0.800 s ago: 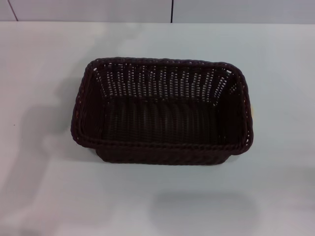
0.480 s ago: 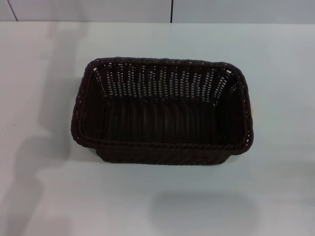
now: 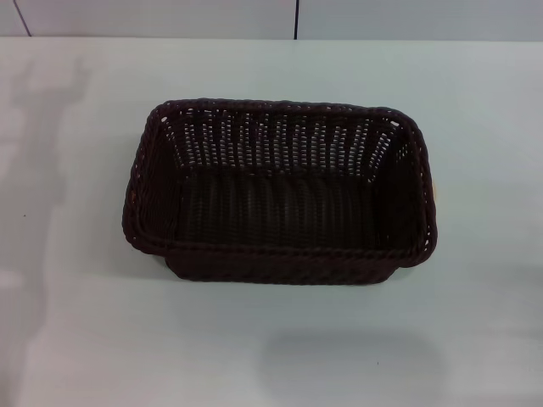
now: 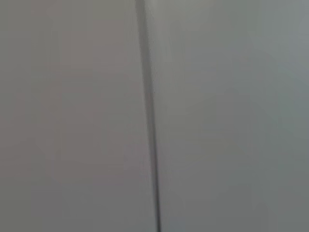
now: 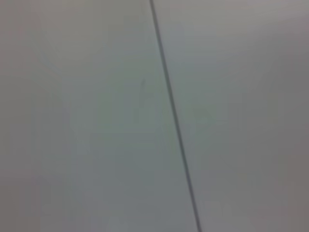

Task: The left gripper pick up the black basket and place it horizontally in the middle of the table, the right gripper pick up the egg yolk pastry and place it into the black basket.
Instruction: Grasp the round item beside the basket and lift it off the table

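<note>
Basket, black wicker, sits upright mid-table, long side across, its visible inside bare. A pale sliver shows at its right wall. The left arm's jaws are open. The right arm's jaws don't appear; cannot tell their state.

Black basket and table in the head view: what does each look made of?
The black basket looks like woven wicker or plastic rattan, dark brown-black, with openwork sides and a rolled rim; which fibre is unclear. The table looks like a smooth, matte white surface; its material is unclear.

Pale wall behind the work surface

A light panelled wall ran along the far edge, split by a dark vertical seam.
</note>
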Controlling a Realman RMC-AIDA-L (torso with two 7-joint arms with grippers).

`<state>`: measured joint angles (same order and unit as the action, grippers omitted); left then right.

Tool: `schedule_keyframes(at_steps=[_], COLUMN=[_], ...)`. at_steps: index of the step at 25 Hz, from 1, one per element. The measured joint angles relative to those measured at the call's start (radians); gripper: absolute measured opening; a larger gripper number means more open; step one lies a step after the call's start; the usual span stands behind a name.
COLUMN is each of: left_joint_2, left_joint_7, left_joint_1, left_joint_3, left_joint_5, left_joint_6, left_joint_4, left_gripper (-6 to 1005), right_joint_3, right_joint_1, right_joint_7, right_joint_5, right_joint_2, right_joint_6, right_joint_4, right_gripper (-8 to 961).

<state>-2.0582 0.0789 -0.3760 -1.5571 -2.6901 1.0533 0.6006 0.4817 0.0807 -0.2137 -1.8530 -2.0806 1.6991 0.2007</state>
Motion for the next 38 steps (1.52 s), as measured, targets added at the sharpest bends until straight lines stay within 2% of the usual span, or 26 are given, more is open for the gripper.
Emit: schedule_keyframes(at_steps=[1,3,4,6,7,8,12,22,30,38], left_joint_2=[0.001,0.001,0.0,-0.002,-0.002,-0.004,-0.008,-0.01,-0.01,-0.01], left_joint_7=[-0.052,-0.052,-0.074,-0.07,-0.07,-0.07,-0.07,-0.073,-0.073,-0.074], left_joint_1=[-0.009,-0.009,-0.02,-0.021,-0.021,-0.018,-0.002,-0.011,-0.022,-0.024], left_joint_3=[-0.006,-0.006,-0.006,-0.006,-0.006,-0.006,0.0,0.028,0.031,0.032], left_joint_5=[-0.006,-0.006,-0.012,-0.013,-0.013,-0.012,-0.012,-0.013,-0.013,-0.015], left_joint_6=[0.02,0.02,0.05,0.063,0.063,0.069,0.069,0.058,0.051,0.05], left_joint_4=[-0.08,-0.08,-0.178,-0.219,-0.219,-0.235,-0.255,-0.276,-0.277,-0.277], left_gripper=[802,802,802,802,802,802,802,802,802,802], right_joint_3=[-0.012,-0.039,-0.054,-0.085,-0.125,-0.125,-0.226,-0.361,-0.387,-0.378], right_joint_1=[0.006,0.023,0.033,0.058,0.095,0.095,0.174,0.259,0.306,0.307], right_joint_7=[0.0,0.002,0.003,0.003,0.003,0.003,0.006,0.007,0.008,0.004], right_joint_5=[0.0,0.0,0.0,0.0,0.0,0.0,0.0,0.0,-0.001,0.0], right_joint_2=[0.0,0.0,0.0,0.001,0.002,0.002,0.0,-0.002,-0.002,-0.002], right_joint_6=[-0.019,-0.064,-0.093,-0.145,-0.21,-0.21,-0.338,-0.456,-0.542,-0.569], right_joint_4=[-0.001,-0.002,-0.002,-0.003,-0.008,-0.008,-0.005,0.038,0.05,0.056], right_gripper=[846,846,846,846,846,846,846,845,816,777])
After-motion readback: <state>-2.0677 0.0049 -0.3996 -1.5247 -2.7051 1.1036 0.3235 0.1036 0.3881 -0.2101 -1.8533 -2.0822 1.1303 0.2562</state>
